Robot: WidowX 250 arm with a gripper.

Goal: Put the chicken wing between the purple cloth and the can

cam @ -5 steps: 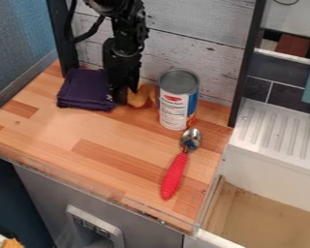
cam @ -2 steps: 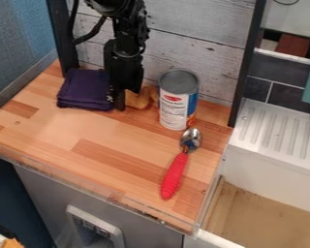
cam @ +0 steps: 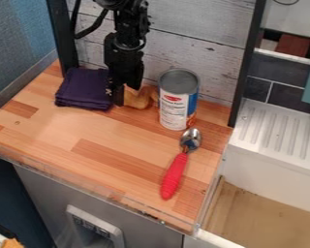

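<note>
The black gripper (cam: 122,92) hangs at the back of the counter, low, just right of the folded purple cloth (cam: 84,89). Right behind and beside it lies the brown chicken wing (cam: 142,98), partly hidden by the gripper, between the cloth and the can (cam: 177,100). The can stands upright, and the wing's right end is close to its left side. The gripper does not hold the wing.
A spoon with a red handle (cam: 174,176) lies in front of the can. The wooden counter (cam: 73,131) ends at a clear front edge. Behind stands a whitewashed plank wall (cam: 190,46); to the right are a white ribbed drainboard (cam: 274,131) and a basin.
The gripper has shifted slightly, and more of the chicken wing shows beside it than a second ago. The purple cloth has moved a little to the left. The can and spoon stayed put.
</note>
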